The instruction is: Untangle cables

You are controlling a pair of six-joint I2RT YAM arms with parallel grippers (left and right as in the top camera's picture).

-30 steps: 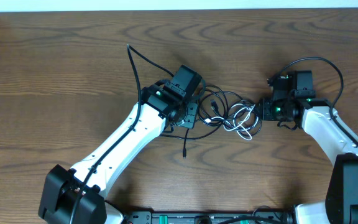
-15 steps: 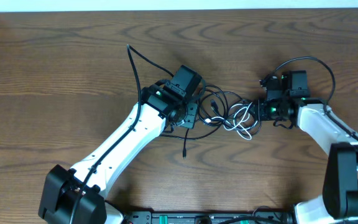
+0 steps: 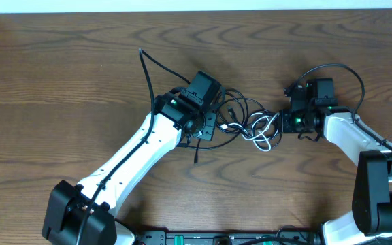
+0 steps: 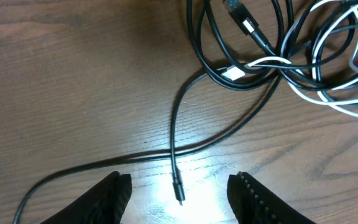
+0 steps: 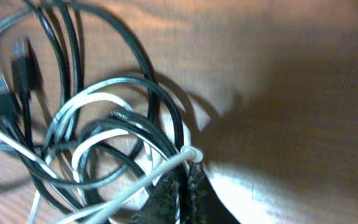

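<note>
Overhead: the cables [image 3: 254, 122] sit in 1 knot on the brown counter [image 3: 60, 82], between the 2 arms and roughly mid-counter. The knot is mostly black loops with 1 white cable [image 5: 180, 157] threaded through them.

Left hand [image 4: 179, 178]: part open, both fingers [image 4: 114, 196] spread apart well above the wood, holding nothing. 1 black cable [image 4: 174, 143] runs out of the knot and down into the gap. Its small plug end [image 4: 179, 194] lies flat on the counter between the fingers, touching neither. A 2nd black strand crosses it and trails off to the lower left of the left wrist view. The knot itself fills the upper right of that view, well clear of the fingers.

Right hand [image 5: 180, 186]: at the right edge of the knot, fingers closed almost together. The white cable bends sharply at the fingertips and appears pinched there. I cannot tell whether a black loop is caught as well, as the tips are dark and blurred. 2 black plugs [image 5: 2, 96] lie at the far left of the right wrist view, inside the loops.
</note>
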